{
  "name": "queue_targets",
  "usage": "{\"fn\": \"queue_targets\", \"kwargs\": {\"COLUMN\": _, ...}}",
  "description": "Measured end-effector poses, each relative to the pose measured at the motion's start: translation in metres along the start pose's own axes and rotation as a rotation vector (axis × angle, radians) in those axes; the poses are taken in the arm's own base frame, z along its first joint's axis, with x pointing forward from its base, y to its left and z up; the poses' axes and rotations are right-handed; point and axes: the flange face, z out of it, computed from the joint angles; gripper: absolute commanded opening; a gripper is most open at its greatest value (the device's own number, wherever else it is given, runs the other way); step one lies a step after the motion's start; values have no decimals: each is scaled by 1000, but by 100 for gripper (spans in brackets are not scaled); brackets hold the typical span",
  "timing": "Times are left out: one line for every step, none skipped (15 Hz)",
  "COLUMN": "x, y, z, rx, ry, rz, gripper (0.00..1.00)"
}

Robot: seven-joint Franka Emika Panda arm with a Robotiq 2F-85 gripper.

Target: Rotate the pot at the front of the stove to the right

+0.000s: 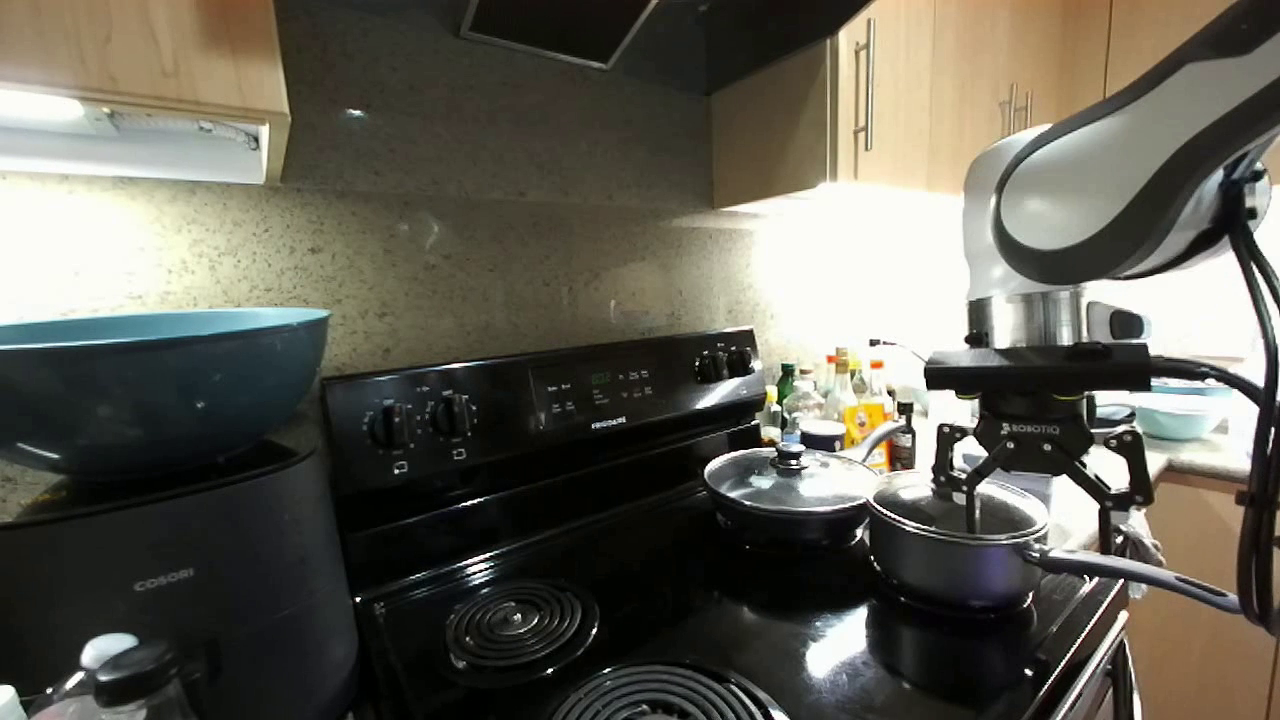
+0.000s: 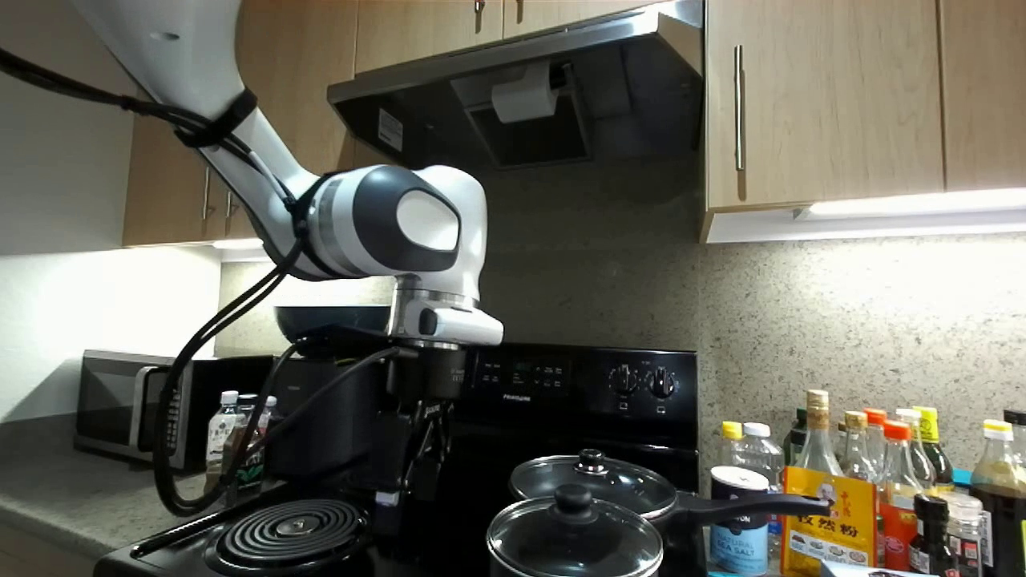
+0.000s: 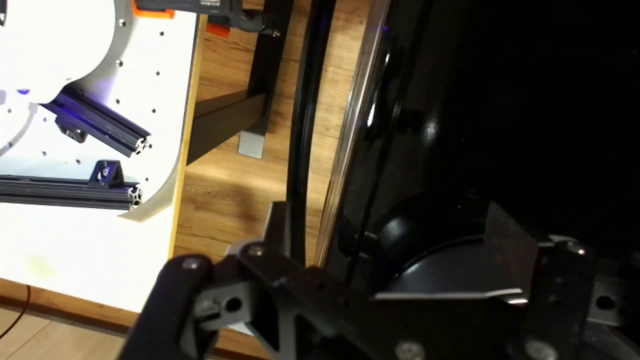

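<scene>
A black metal Robotiq gripper (image 1: 1042,530) hangs pointing down, its two fingers (image 3: 510,247) spread wide apart. Higher than the gripper, in both exterior views, are pale wooden cabinets (image 2: 826,96); beneath it lies the glossy black electric stove (image 1: 700,590). A white and grey jointed robot arm (image 1: 1110,190) rises directly above it, and a broad dark range hood (image 2: 605,100) is overhead too. Well apart from the gripper, on its side away from the cookware, stands a boxy black Cosori appliance (image 1: 240,560) bearing a wide, deep teal bowl (image 1: 170,390). Near the gripper, and lower, a grey metal pot (image 1: 950,570) with a round glass lid (image 1: 910,505) sits at the front of the stove. Its long grey handle (image 1: 1140,573) juts past the stove's edge, below one finger in an exterior view; whether the gripper touches pot or handle cannot be told. Farther from the gripper, toward the wall, is a shallow black pan (image 1: 785,527), also lidded in glass. Past the pan stand a yellow printed packet (image 2: 830,513) and clustered glass and plastic bottles (image 2: 899,473)
</scene>
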Motion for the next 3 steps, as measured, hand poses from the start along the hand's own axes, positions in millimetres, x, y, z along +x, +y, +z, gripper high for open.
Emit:
{"fn": "queue_targets", "kwargs": {"x": -6, "y": -1, "z": -7, "rx": 17, "ry": 17, "rz": 4, "gripper": 100}}
{"fn": "queue_targets", "kwargs": {"x": -11, "y": -1, "z": -14, "rx": 33, "ry": 31, "rz": 10, "gripper": 100}}
{"fn": "queue_targets", "kwargs": {"x": -16, "y": 0, "z": -19, "rx": 45, "ry": 42, "rz": 16, "gripper": 100}}
